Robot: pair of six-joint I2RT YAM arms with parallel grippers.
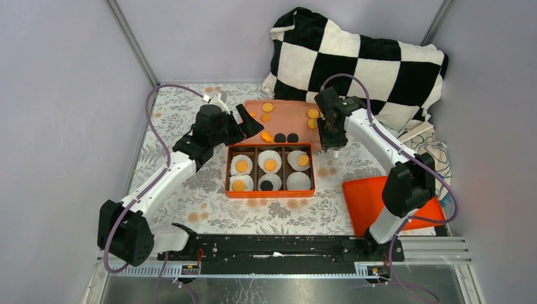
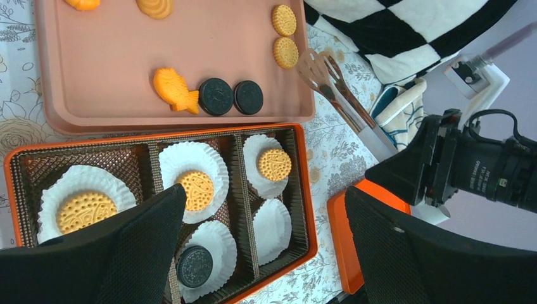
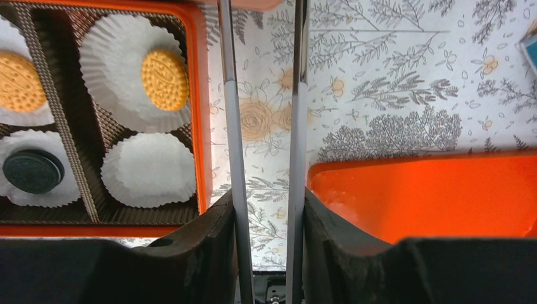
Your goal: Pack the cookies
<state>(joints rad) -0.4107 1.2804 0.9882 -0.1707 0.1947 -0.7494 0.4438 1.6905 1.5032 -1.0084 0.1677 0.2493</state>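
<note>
Box (image 1: 269, 196): five cookies (image 2: 274, 164) in liners (image 2: 190, 158), one liner (image 2: 272, 229) bare. Left claw (image 2: 265, 189) apart; right claw (image 3: 266, 202) clamps tongs (image 3: 231, 126).

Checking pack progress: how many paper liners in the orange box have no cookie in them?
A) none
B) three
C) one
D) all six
C: only the liner at the near right corner of the box is bare. Each of the other five holds a cookie.

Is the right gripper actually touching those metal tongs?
Touching. In the right wrist view, both arms of the metal tongs lie flush against the fingers of the right gripper, no gap.
</note>
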